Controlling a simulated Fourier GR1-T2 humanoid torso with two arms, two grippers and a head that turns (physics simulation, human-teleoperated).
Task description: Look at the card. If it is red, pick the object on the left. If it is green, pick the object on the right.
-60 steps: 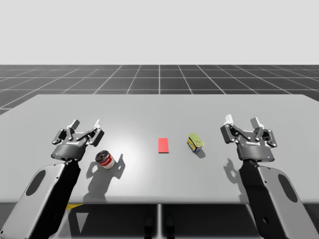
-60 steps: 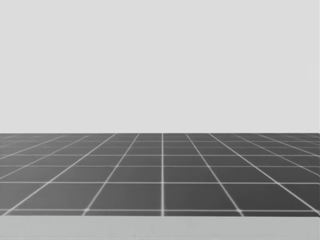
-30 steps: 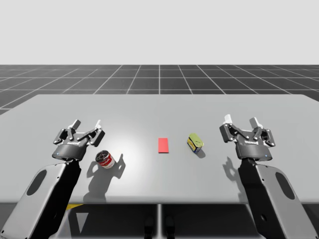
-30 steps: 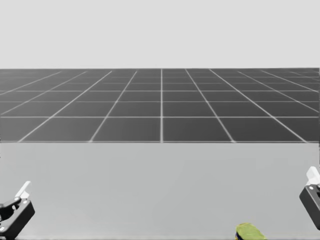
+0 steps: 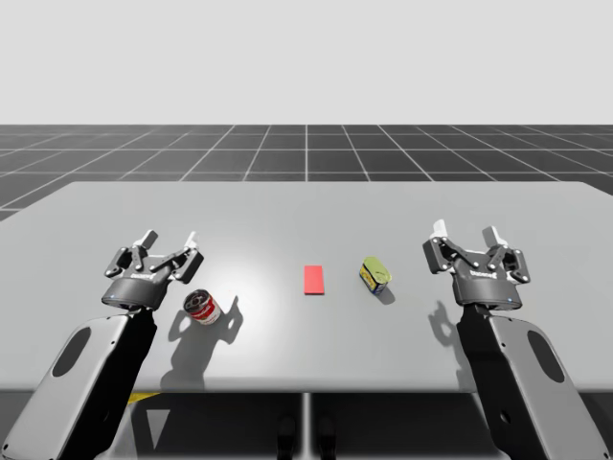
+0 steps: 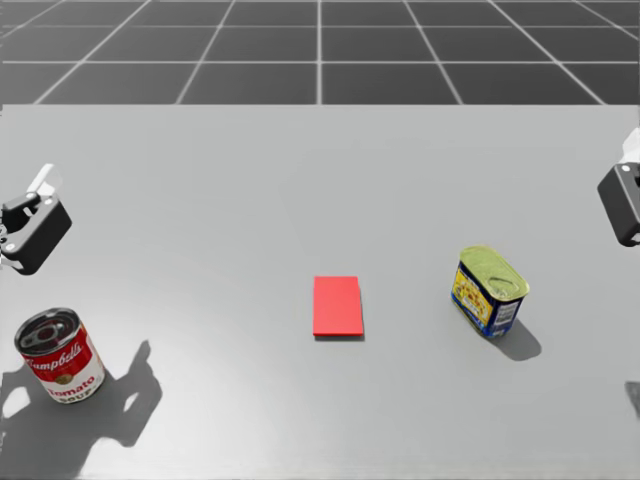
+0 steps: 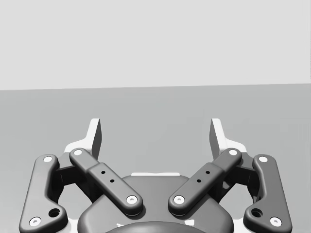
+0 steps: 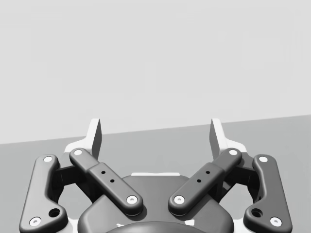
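Card [image 6: 337, 306], centre frame, is red: lower-left can [image 6: 59, 355] is target; left gripper [image 5: 168, 237] and right gripper [image 5: 466, 231] hover wide open, ready.

Your right gripper [image 8: 155, 132]: fingers spread wide apart, grey table [image 8: 272, 138] ahead of it, pale backdrop beyond.

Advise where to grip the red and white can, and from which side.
Take the red and white can across its curved side wall at mid-height, not by the flat top. It seems to stand upright, so come from above-left with my left end effector, which is open and nearest. The red card lies well apart to its right.
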